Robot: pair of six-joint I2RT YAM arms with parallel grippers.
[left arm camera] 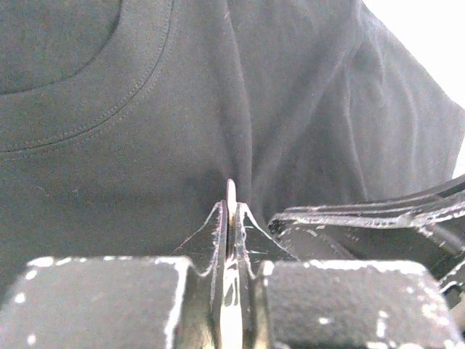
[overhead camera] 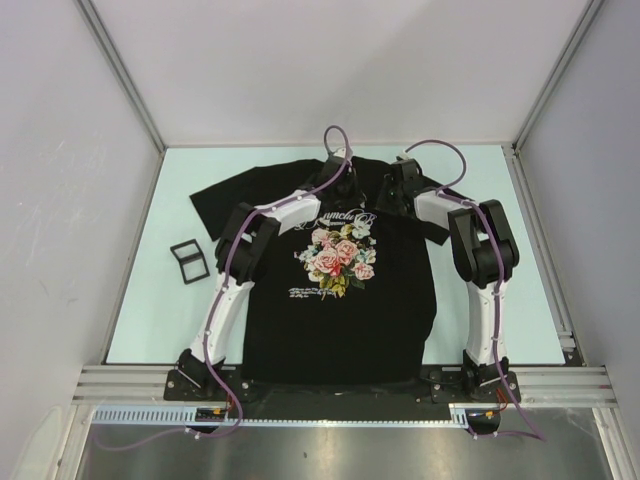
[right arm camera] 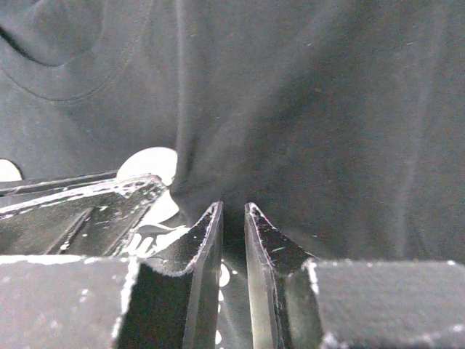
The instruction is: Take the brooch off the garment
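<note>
The garment is lying flat and face-up in the middle of the bench, with its collar pointing towards the far wall. Both arms are reaching around the flower print to the upper chest, just below the collar.

The left hand is clenching a thin pale piece that is standing edge-on between its fingertips and poking out just above them. This looks to be the brooch. In the right wrist view, a pale rounded shape is showing at the tip of that same hand, low against the black cloth. A crease in the cloth is running up from the fingertips.

The right hand is sitting just beside the left one, nearly tip to tip and pressing down on the cloth. Its fingers are standing a narrow gap apart. A ridge of cloth is leading into that gap, but whether any is caught there cannot be told.

Bare bench is showing on both sides of the garment, wider on the left. There a small black frame is lying well apart from the hands, near the left sleeve. Only a thin strip of bench is showing between the collar and the far edge. The hem is hanging over the near edge between the arm bases.
</note>
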